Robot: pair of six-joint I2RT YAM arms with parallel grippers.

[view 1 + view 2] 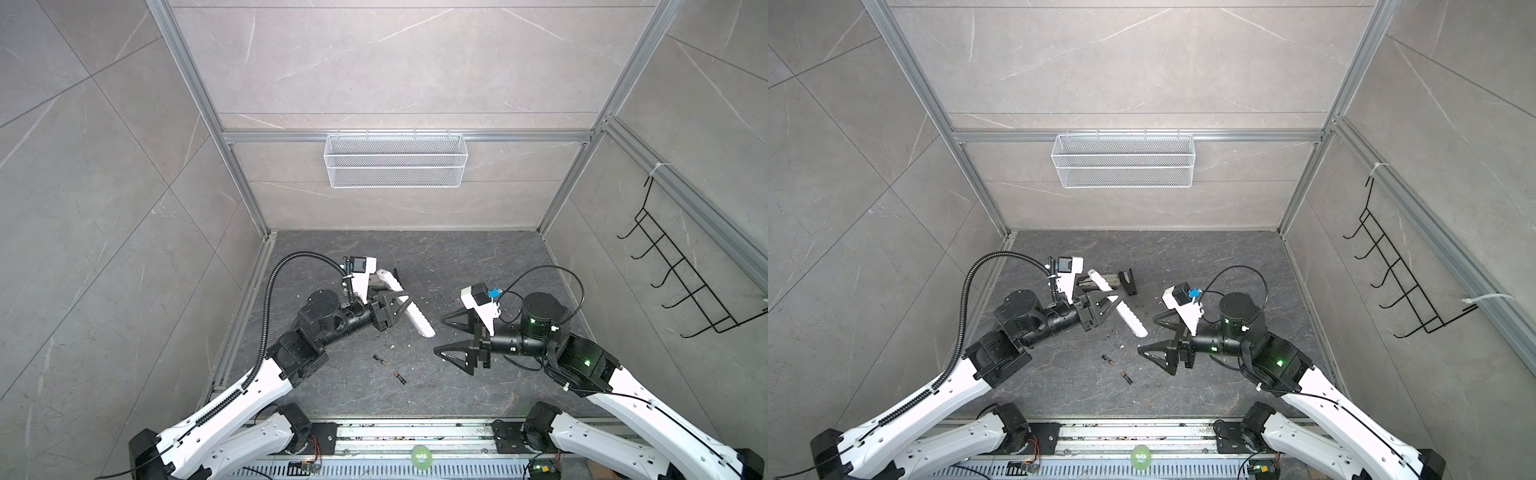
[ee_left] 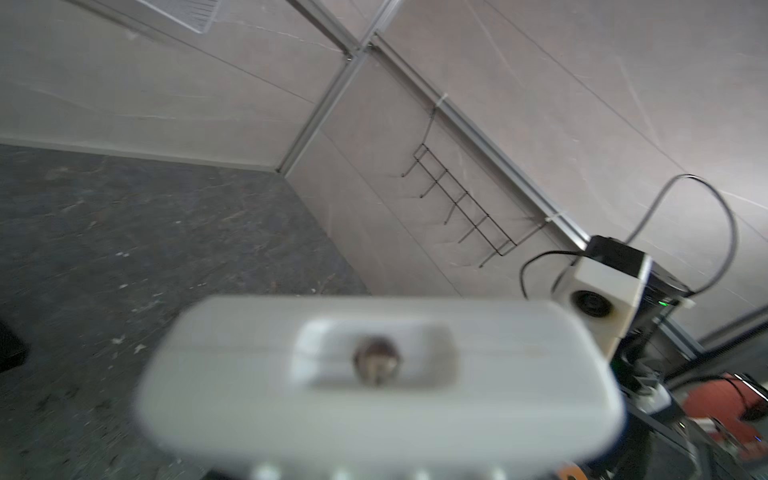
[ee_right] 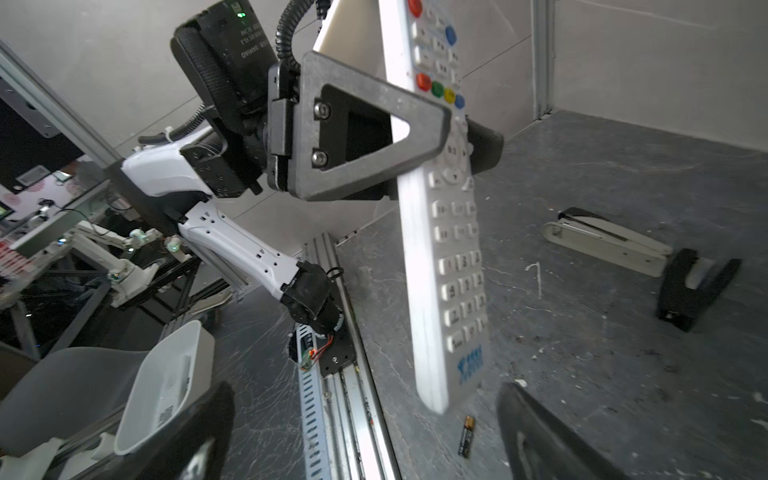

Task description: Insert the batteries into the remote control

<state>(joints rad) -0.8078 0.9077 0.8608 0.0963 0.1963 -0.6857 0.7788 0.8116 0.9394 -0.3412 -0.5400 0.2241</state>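
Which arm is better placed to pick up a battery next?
Right. The right gripper is open and empty, near the batteries on the table; the left gripper is clamped on the remote control.

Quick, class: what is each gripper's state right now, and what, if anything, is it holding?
Left gripper: closed, holding the remote control.
Right gripper: open, holding nothing.
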